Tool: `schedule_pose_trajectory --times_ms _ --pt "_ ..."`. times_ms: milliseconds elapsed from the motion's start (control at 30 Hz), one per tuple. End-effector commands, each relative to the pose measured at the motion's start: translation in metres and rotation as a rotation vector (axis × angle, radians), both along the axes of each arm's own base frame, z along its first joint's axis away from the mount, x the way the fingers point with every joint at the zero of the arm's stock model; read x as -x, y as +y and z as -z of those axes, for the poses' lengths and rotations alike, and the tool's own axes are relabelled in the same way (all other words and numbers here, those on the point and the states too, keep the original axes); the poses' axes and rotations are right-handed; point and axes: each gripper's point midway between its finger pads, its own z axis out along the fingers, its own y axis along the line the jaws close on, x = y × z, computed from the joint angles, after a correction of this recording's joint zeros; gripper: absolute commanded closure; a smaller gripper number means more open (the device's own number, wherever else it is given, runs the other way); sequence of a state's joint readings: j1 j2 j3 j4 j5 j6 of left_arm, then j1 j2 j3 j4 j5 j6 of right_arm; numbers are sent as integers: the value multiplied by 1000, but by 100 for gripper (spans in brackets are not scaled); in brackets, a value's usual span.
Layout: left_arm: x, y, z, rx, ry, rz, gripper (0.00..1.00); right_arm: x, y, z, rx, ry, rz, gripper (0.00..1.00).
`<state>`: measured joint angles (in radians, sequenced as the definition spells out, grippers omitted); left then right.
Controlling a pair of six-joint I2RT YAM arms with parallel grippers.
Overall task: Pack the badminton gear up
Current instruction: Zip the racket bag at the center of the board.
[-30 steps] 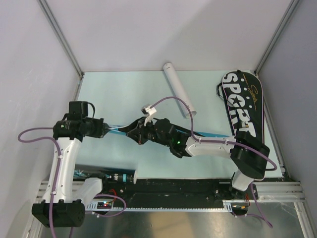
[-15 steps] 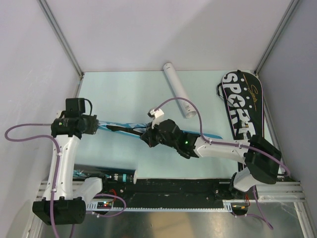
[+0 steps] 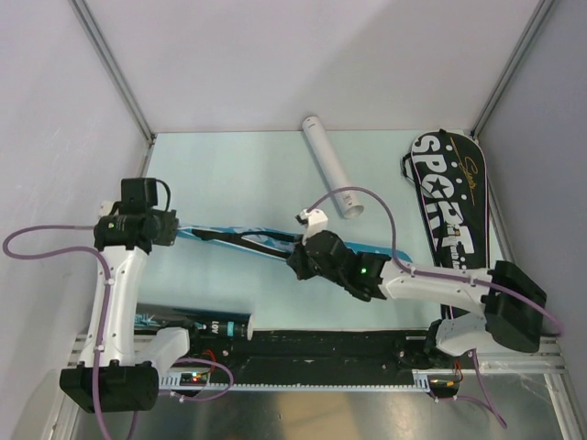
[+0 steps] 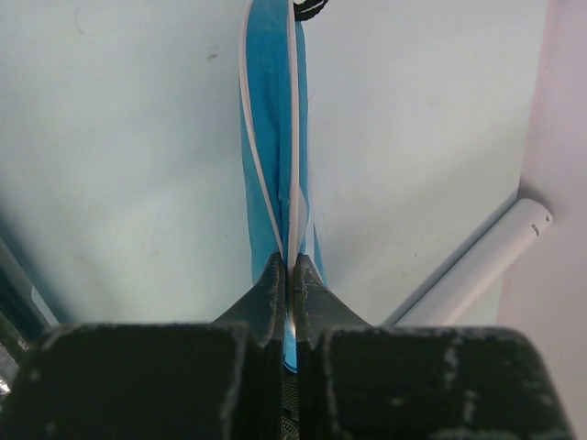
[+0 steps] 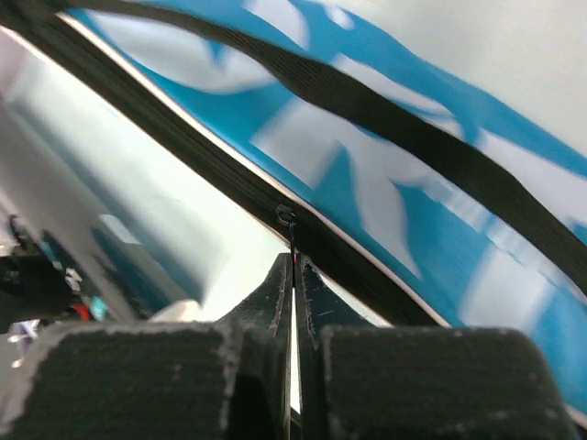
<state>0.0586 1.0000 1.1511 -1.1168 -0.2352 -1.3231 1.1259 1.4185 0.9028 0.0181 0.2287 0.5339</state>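
The right gripper [image 5: 292,263] has its jaws pressed together on the thin zipper pull [image 5: 287,220] of the blue cover [image 3: 246,240]. This cover stretches between both grippers over the middle of the table [image 3: 220,174]. The left gripper [image 4: 292,275] pinches the cover's left end, with its jaws nearly touching. Farther back lies a white shuttle tube [image 3: 330,168]. The black "SPORT" cover [image 3: 449,197] rests at the far right.

My left gripper [image 4: 292,275] is clamped tight on the blue cover [image 4: 271,137], whose edge runs straight ahead of my jaws. My right gripper [image 5: 293,268] pinches the zipper pull [image 5: 287,220] just above its tips, its arm stretched long and low behind the jaws.
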Motion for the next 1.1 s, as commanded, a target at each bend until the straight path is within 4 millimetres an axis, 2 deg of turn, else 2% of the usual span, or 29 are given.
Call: schedule_pose_trajectory --times_ms 0,100,233,367,500,633,733,833,967,1067 --pt "-20 37 -47 -159 -142 -107 100 -5 -87 34 190 64 313 100" --pt "-21 46 -50 -183 -141 -138 100 -1 -149 54 276 119 493 100" --pt "-23 61 -55 -218 -135 -191 100 -2 -226 73 279 193 736 100" --pt "-23 79 -69 -275 -139 -245 100 -7 -281 77 236 226 923 100" --pt "-22 91 -76 -303 -131 -272 100 -19 -316 69 169 206 1066 100" --pt "-22 96 -74 -295 -118 -274 100 -32 -326 77 115 210 1114 100" --pt "-23 94 -72 -285 -111 -255 100 -42 -319 94 88 233 1086 100" --pt "-24 93 -67 -286 -90 -232 100 -46 -303 104 68 249 1002 100" --pt "-29 97 -65 -318 -63 -207 100 -39 -284 98 83 235 878 100" --pt "-40 103 -72 -354 -61 -194 100 -30 -264 82 40 206 768 100"
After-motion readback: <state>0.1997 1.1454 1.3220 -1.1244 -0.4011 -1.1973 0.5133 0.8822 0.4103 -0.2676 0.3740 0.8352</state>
